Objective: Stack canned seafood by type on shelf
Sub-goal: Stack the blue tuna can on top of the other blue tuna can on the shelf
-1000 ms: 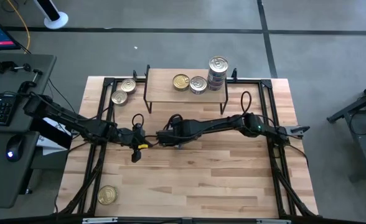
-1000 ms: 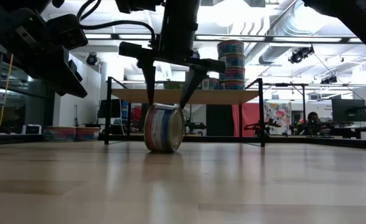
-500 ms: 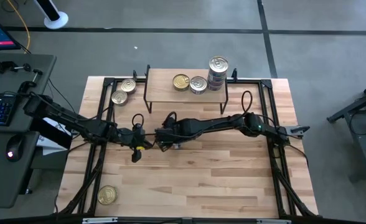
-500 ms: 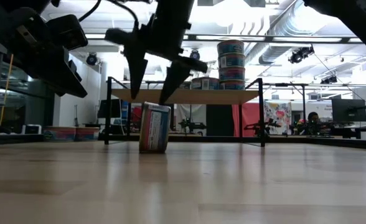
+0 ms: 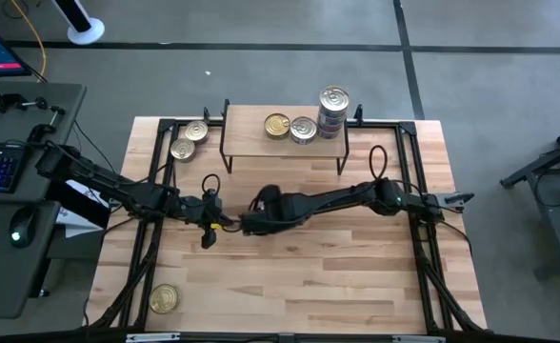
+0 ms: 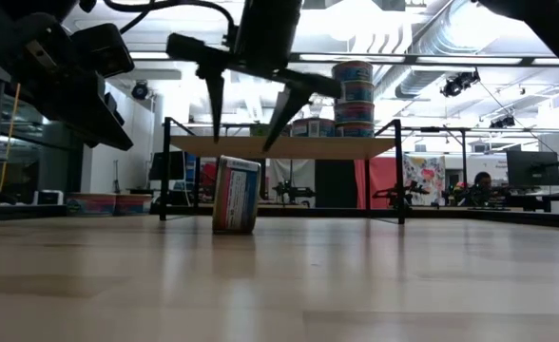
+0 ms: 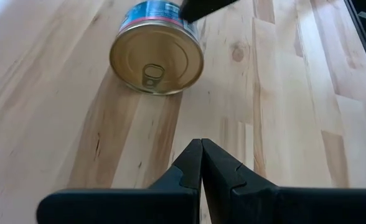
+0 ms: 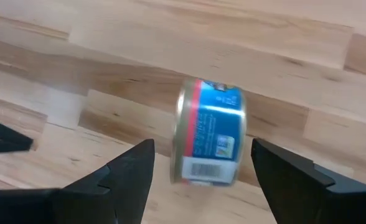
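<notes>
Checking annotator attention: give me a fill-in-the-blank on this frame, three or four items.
1. The blue-labelled tin on the table stands on its ____.
2. The right gripper hangs above that tin with its fingers ____.
3. The left gripper has its fingers ____.
4. The tallest stack of tins stands on the ____.

Missing words: edge; open; shut; shelf

Bright lamps on the ceiling glare white in the low view, so the arms look like dark shapes. The desk shines softly. The tin looks a little blurry, with soft shadows.
</notes>
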